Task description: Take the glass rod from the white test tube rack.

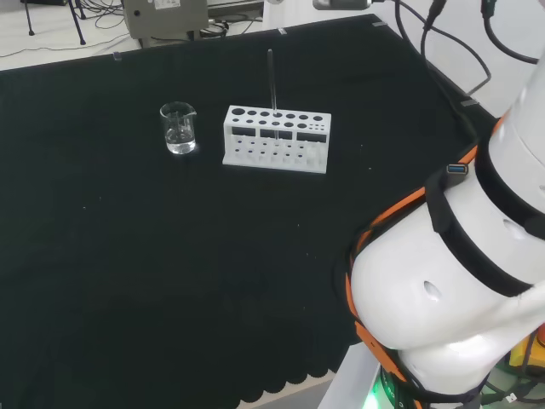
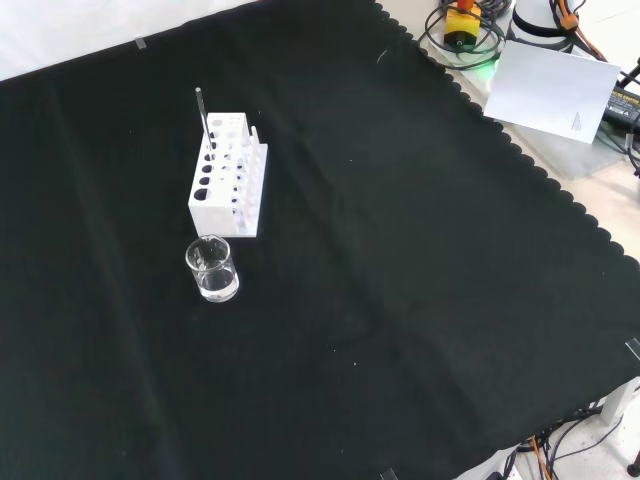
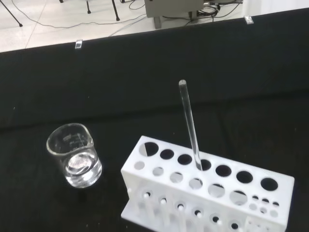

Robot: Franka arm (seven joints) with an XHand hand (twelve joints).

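**Glass rod upright in the rack**

On the black cloth point(image 2: 420, 300), the glass rod point(image 3: 189, 124) stood in the white test tube rack point(image 3: 207, 191), a thin clear stick with a rounded top, leaning slightly. Its lower end sat in one of the larger holes of the rack's back row, about midway along in the wrist view. In the head view the rod point(image 1: 272, 78) rose well above the rack point(image 1: 276, 139); in the front view it point(image 2: 201, 110) showed at the rack's point(image 2: 228, 172) far left corner.

Matt white and block-shaped, the rack had rows of round holes through its top plate, large ones along most of it and a cluster of small ones at one end. Near its end, apart from it, stood a small clear glass beaker point(image 1: 178, 128), cylindrical with a pouring lip.

Open cloth lay all around the rack, widest toward the scalloped edge point(image 2: 540, 170) at the front view's right. Whether the hand was spread or curled, I could not tell.
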